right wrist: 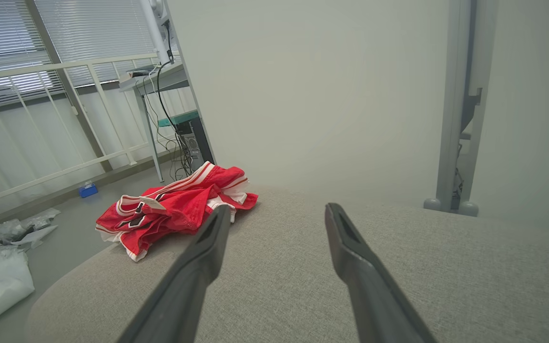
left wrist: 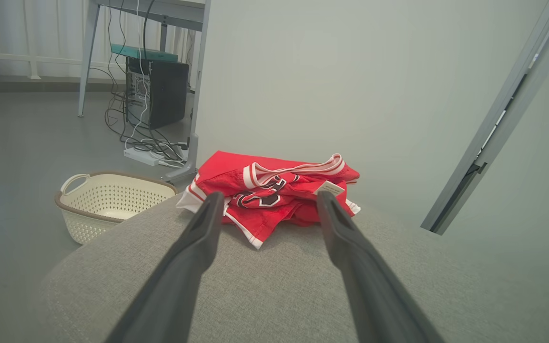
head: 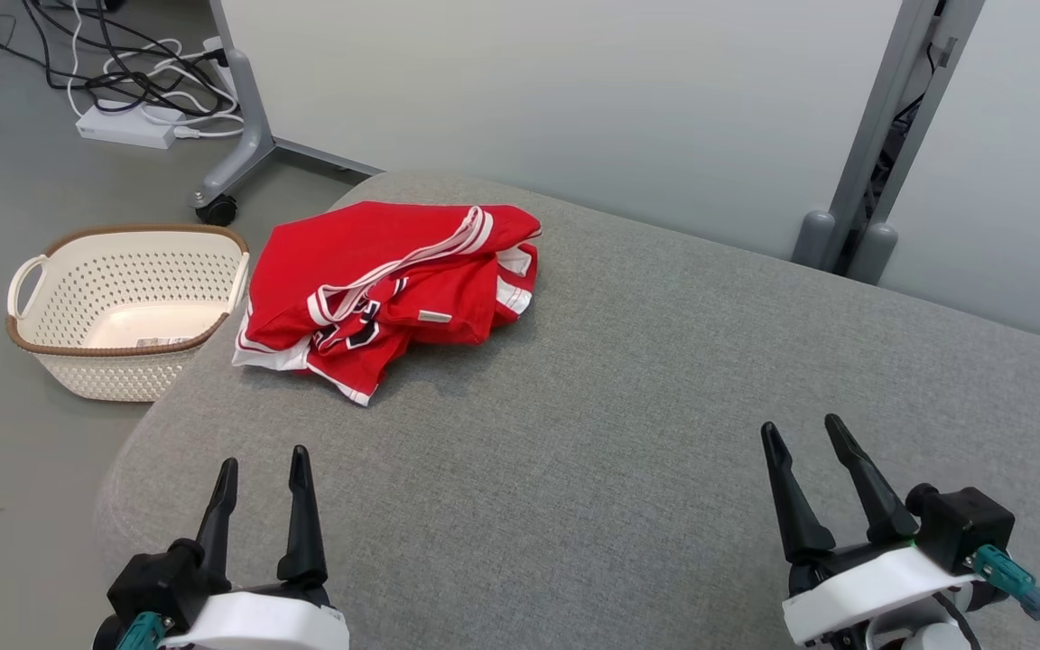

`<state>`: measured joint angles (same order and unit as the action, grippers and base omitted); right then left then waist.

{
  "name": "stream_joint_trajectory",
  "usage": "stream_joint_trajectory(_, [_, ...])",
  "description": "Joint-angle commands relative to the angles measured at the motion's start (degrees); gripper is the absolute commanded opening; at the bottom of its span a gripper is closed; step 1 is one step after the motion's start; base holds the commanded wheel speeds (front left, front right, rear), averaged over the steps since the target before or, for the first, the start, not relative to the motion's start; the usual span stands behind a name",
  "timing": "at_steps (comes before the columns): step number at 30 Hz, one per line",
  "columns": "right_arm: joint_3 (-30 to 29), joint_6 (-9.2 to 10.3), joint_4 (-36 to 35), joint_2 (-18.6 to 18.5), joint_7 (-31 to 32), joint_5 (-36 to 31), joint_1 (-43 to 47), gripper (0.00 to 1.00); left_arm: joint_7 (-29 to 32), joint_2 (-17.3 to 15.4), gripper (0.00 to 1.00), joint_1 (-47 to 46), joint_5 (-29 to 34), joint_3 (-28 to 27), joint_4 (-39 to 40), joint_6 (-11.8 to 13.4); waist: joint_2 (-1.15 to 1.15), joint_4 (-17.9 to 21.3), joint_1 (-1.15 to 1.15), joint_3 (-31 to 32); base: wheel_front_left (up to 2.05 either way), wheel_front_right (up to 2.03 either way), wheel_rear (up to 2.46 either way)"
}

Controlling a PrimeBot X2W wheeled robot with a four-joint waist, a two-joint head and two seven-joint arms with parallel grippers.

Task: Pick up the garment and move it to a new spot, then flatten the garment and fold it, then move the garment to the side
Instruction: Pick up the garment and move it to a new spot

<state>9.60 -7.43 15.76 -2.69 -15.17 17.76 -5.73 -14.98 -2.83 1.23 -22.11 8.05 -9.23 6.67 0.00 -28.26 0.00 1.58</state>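
Tabletop point(head: 628, 406), grey, fabric-covered, rounded at the corner: takes up the lower and right parts of the head view. Pale grey partition panel point(head: 529, 90) on a metal castor foot stands behind it, across the top of the frame.

Red jersey-type garment point(head: 366, 271) with white stripe trim and black lettering: lies in a crumpled, half-folded heap at the upper left of the tabletop, close to its left edge. One white-edged corner points toward the bottom of the frame. A small pale tag shows on the top layer.

Cream perforated plastic laundry basket point(head: 114, 379) with a brown rim: on the floor at mid left, just beside the tabletop edge and the garment.

Left end effector point(head: 264, 456): bottom left, dark fingers spread wide, nothing between them, well apart from the garment. In the left wrist view the garment sits beyond the fingertips.

Right end effector point(head: 800, 422): bottom right, fingers likewise spread wide and empty, over bare fabric.

White power strip point(head: 127, 126) with tangled cables: floor, upper left.
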Motion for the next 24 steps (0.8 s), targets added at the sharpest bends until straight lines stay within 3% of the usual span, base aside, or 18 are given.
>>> stream_joint_trajectory(1, [-0.1,-0.11,0.2,-0.5,-0.1,0.3,-0.7,1.00,-0.1,-0.1,1.00,0.3,0.3,-0.2,0.4,0.1,0.00,-0.3,0.00,-0.1,0.00,0.00,0.00])
stream_joint_trajectory(15, [0.1,-0.11,0.6,-0.4,-0.1,0.9,-0.6,1.00,-0.1,-0.1,1.00,-0.2,0.1,-1.2,1.2,-0.1,0.00,0.1,0.00,0.1,0.00,0.00,0.00])
stream_joint_trajectory(24, [-0.2,-0.11,-2.2,-2.0,-0.1,-4.5,-2.4,1.00,-0.1,-0.1,1.00,-6.1,4.4,-3.1,-0.4,-3.5,0.00,3.1,0.00,-4.1,0.00,0.00,0.00])
